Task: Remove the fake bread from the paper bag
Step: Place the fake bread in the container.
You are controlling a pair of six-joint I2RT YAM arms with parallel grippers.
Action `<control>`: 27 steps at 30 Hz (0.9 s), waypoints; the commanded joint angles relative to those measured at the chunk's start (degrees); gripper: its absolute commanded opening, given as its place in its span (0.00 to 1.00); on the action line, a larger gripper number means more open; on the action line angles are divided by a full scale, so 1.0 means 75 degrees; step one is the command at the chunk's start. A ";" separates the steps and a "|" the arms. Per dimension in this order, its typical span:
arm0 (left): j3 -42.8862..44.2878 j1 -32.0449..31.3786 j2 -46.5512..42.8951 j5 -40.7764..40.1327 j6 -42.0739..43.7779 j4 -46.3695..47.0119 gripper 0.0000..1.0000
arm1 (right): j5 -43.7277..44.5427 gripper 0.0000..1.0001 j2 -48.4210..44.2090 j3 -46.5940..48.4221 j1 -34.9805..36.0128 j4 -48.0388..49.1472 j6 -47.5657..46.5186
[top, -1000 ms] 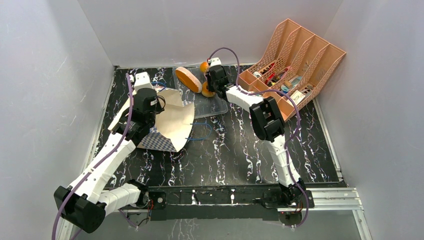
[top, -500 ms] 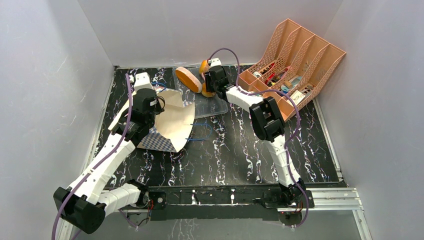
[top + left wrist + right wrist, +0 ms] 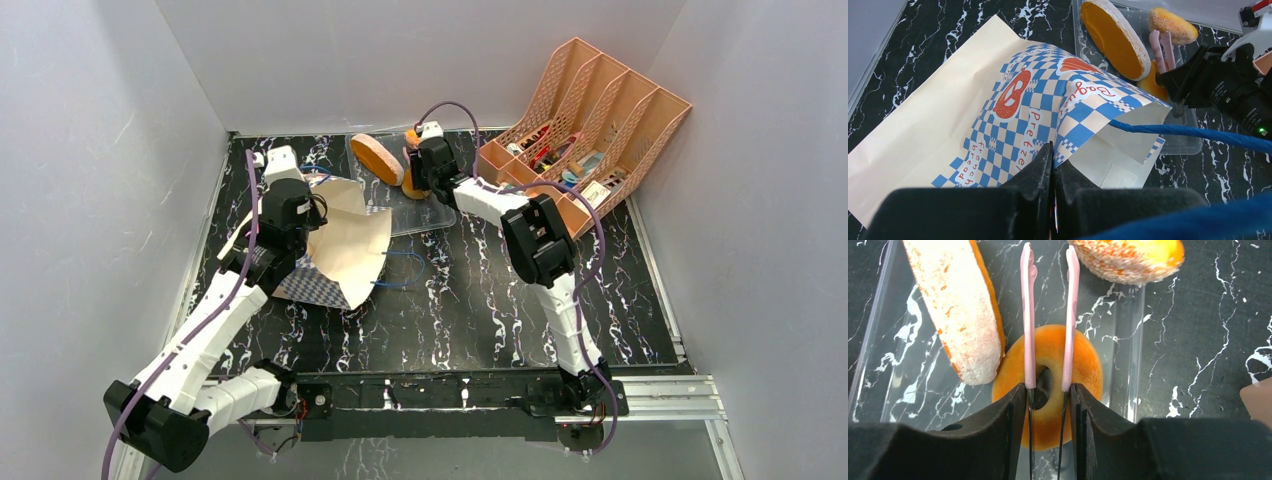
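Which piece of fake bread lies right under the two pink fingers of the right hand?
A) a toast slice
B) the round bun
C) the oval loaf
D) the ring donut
D: in the right wrist view the pink fingers of the right hand cross over the ring donut, which lies flat in the clear tray.

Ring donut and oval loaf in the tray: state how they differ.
The ring donut lies flat; the oval loaf leans on its edge. The ring donut is smooth orange with a hole; the oval loaf is longer, with a pale speckled face. Both sit in the clear tray.
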 commanded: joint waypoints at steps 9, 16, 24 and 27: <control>0.0254 0.0027 -0.0398 0.0096 -0.0105 -0.0080 0.00 | 0.0195 0.33 -0.1069 -0.0642 0.0273 0.0701 -0.0084; 0.0248 0.0027 -0.0467 0.0088 0.0025 0.0068 0.00 | 0.0456 0.33 -0.1450 -0.0878 0.0292 0.1164 -0.0214; 0.0005 0.0027 -0.0683 0.0298 0.0388 0.0307 0.00 | 0.0564 0.33 -0.1828 -0.1080 0.0298 0.1389 -0.0291; -0.0077 0.0024 -0.0767 0.0467 0.0528 0.0332 0.00 | 0.0586 0.33 -0.2237 -0.1521 0.0332 0.1537 -0.0236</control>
